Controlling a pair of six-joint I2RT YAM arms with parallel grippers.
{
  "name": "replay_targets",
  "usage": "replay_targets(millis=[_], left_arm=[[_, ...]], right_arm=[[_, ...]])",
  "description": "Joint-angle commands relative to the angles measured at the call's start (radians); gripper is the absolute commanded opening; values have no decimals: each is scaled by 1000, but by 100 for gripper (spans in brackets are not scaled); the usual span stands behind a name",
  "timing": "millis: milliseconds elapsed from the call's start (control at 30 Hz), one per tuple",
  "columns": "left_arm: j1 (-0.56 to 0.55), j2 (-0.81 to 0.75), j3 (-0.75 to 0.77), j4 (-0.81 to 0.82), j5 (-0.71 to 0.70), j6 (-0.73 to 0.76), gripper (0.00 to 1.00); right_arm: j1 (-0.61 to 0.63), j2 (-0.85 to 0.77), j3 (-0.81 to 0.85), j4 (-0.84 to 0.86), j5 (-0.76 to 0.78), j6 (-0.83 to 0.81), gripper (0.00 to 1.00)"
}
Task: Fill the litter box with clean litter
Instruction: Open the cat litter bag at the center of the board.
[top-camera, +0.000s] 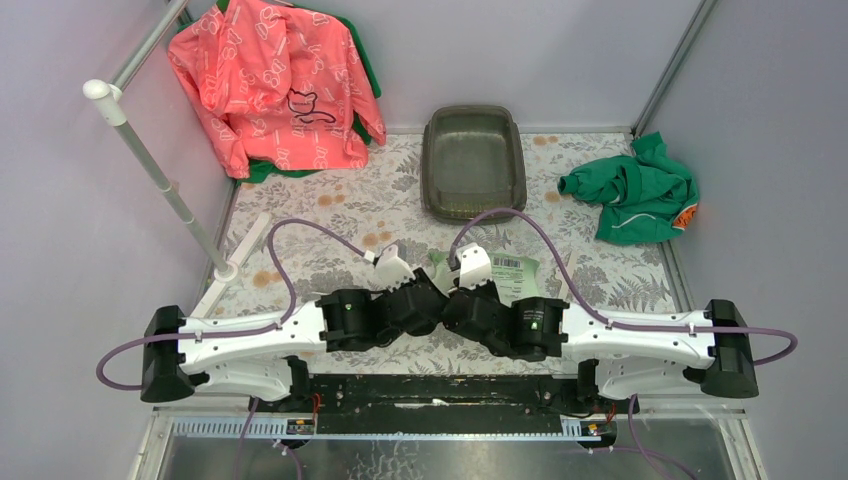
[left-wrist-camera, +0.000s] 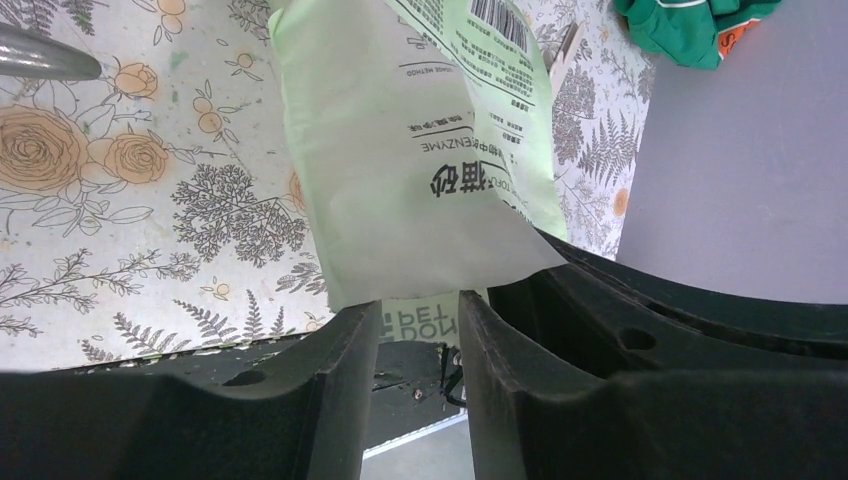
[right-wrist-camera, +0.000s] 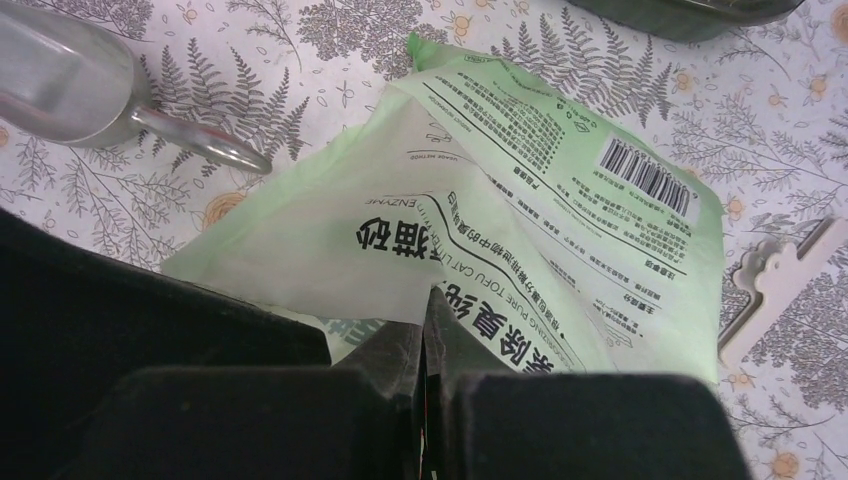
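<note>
One litter box (top-camera: 472, 160) sits at the far middle of the table, and I see no litter in it. The bag (right-wrist-camera: 520, 210) lies near the middle of the table. It's soft, slick film and likely saggy, so I'd grip a corner seam. Right gripper (right-wrist-camera: 425, 335) pinches its edge. Left gripper (left-wrist-camera: 420, 325) has its jaws apart. Only the wrist views show the scoop (right-wrist-camera: 70, 90).

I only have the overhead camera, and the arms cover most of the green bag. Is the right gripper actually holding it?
Observer: Yes. Its wrist camera shows the right gripper pinched shut on an edge of the green bag.
Operator: And the left one?
Observer: The left gripper has its jaws apart. The bag's edge shows in the gap, but it isn't clamped.
Operator: Is anything hidden beside the bag?
Observer: A silvery scoop lies on the tablecloth close to it.
</note>
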Motion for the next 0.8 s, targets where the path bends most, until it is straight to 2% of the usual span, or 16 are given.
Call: replay_targets(millis=[0, 167, 267, 467, 633, 767], left_arm=[[-3, -15, -80, 24, -71, -80, 41], [-7, -52, -126, 23, -78, -100, 29], [-10, -47, -135, 17, -69, -99, 29], [-21, -2, -143, -19, -64, -122, 37], [-23, -12, -173, -37, -79, -144, 49], [-27, -23, -196, -42, -80, -159, 50]], right_arm=[[14, -21, 4, 81, 48, 61, 0], [26, 8, -7, 126, 59, 75, 0], [30, 36, -4, 145, 63, 78, 0], [38, 90, 18, 161, 80, 85, 0], [39, 129, 14, 169, 106, 106, 0], [39, 141, 11, 188, 134, 105, 0]])
